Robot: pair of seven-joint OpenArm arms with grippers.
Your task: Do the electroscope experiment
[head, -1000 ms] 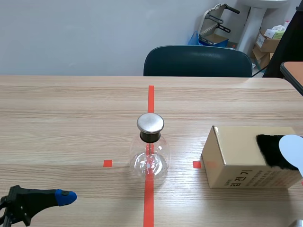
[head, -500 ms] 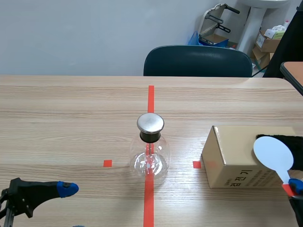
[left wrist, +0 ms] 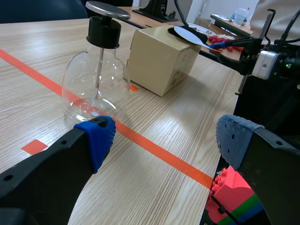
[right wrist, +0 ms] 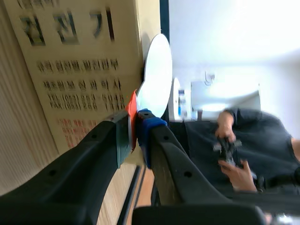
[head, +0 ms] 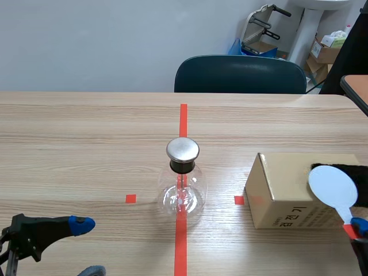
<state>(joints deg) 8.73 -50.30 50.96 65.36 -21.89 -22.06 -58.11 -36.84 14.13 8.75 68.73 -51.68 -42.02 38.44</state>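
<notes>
The electroscope (head: 183, 185) is seen upright at the middle of the tabletop (head: 86, 144), set on the long orange-red tape line and between two small tape squares. It is made up of a clear, rounded glass flask closed by a black stopper, which is topped by a flat, round, silvery metal cap. A thin rod is seen running down from the stopper into the bulb. A tan cardboard box (head: 282, 195) with dark printed lettering is placed near it, on the right arm's side, and a black patch (head: 361, 177) is seen on the box's top. A paddle (head: 332, 185) with a round white disc and a red handle is held by the right tool (right wrist: 136, 124), whose pads are clamped on the red handle. The disc is held over the box's top by the black patch; whether it touches cannot be told. The left tool (left wrist: 166, 140) is held low over the tabletop, well apart from the flask, with its blue-padded fingers spread wide and nothing between them. A dark chair (head: 240, 75) is seen beyond the far edge.
</notes>
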